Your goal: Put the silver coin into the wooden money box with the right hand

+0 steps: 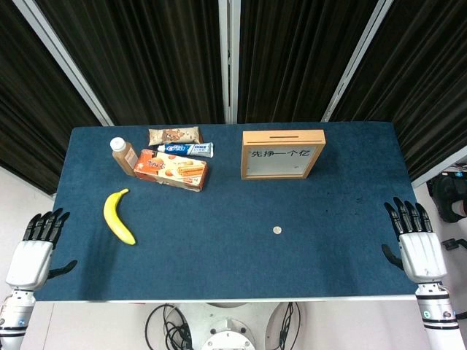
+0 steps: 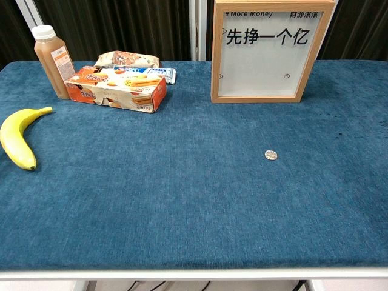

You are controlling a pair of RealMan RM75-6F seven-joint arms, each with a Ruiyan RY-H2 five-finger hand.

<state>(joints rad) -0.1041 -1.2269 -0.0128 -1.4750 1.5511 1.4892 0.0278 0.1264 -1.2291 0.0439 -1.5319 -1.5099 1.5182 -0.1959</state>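
A small silver coin (image 1: 277,230) (image 2: 271,155) lies flat on the blue cloth, right of the table's middle. The wooden money box (image 1: 282,154) (image 2: 270,51) stands upright at the back, its glass front printed with black characters and a slot in its top edge. My right hand (image 1: 416,239) hovers at the table's right front corner, fingers spread, holding nothing, well right of the coin. At the left front corner my left hand (image 1: 38,244) is likewise open and empty. The chest view shows neither hand.
A banana (image 1: 118,216) (image 2: 19,139) lies at the left. Behind it stand a brown drink bottle (image 1: 122,155) (image 2: 53,60), an orange snack box (image 1: 171,169) (image 2: 117,89), a snack bag (image 1: 174,135) and a toothpaste box (image 1: 187,149). The table (image 1: 328,240) ends close to both hands.
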